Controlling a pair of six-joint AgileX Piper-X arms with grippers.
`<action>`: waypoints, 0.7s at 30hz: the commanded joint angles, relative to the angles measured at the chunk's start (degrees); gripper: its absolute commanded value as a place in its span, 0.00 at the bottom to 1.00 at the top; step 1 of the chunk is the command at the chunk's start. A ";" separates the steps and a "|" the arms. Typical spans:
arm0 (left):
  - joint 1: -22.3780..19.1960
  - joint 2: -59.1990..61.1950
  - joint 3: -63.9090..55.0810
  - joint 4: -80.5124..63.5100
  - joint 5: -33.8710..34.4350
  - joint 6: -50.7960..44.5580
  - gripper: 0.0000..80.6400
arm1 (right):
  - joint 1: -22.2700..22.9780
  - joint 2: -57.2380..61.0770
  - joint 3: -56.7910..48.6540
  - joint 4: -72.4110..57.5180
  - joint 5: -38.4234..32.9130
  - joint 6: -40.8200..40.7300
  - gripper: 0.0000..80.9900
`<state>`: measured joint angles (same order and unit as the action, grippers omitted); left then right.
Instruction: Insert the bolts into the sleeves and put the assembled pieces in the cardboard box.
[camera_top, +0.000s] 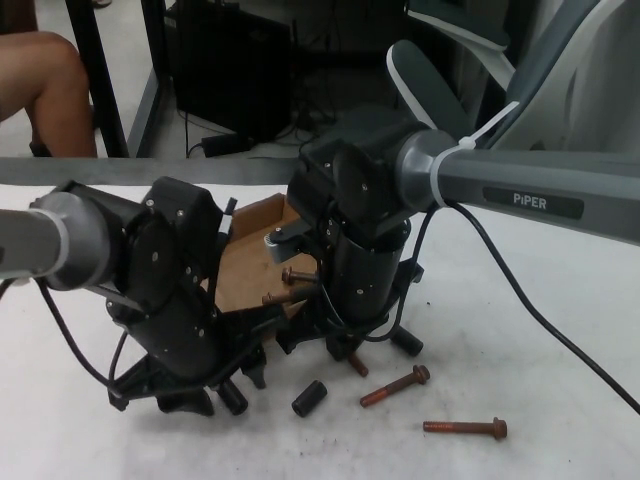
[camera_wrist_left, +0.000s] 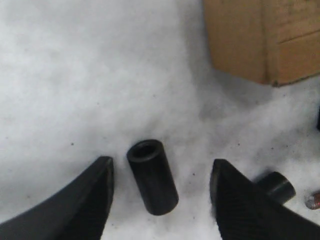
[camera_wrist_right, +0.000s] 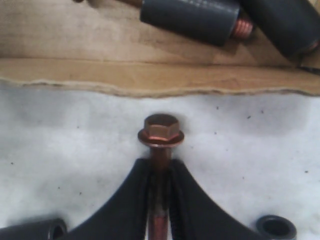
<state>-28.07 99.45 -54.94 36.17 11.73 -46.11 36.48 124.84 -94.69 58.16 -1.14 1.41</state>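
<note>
Held bolt (camera_wrist_right: 160, 135): clamped by its shank, just above the bench and just short of the box wall. The hex head projects past the fingertips. This grip probably keeps the bolt's axis in line with the fingers for alignment.
Right gripper (camera_wrist_right: 160, 167): closed tight on the shank, with no gap visible.
Target sleeve (camera_wrist_left: 152, 176): lies on its side on the bench (camera_wrist_left: 75, 75), open bore facing away from the wrist.
Left gripper (camera_wrist_left: 161, 165): fingers spread wide, one on each side of the sleeve, neither touching it. It appears set to close across the barrel.
Cardboard box (camera_wrist_right: 150, 70): just beyond both grippers, probably to keep the drop-off short.
Assembled pieces (camera_wrist_right: 192, 20): lie inside the box, so part of the task is done.
Loose bolts (camera_top: 395, 386) (camera_top: 465, 428): on the bench, apart from the box and not yet fitted.
Spare sleeve (camera_wrist_left: 277, 186): beside the outer face of one left finger.
</note>
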 joint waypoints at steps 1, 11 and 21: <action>-0.81 0.00 0.03 0.79 -0.06 -0.25 0.68 | 0.01 1.89 1.14 -0.40 -1.72 -0.50 0.01; -2.76 0.55 0.03 -0.60 -0.06 -5.35 0.68 | 0.01 1.89 1.14 -0.40 -1.72 -0.50 0.01; -2.76 0.55 0.03 -1.16 -4.09 -5.35 0.68 | 0.01 1.89 1.14 -0.40 -1.72 -1.87 0.01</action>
<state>-30.44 99.45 -54.94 35.66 10.15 -51.25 36.48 124.84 -94.69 58.16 -1.21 0.54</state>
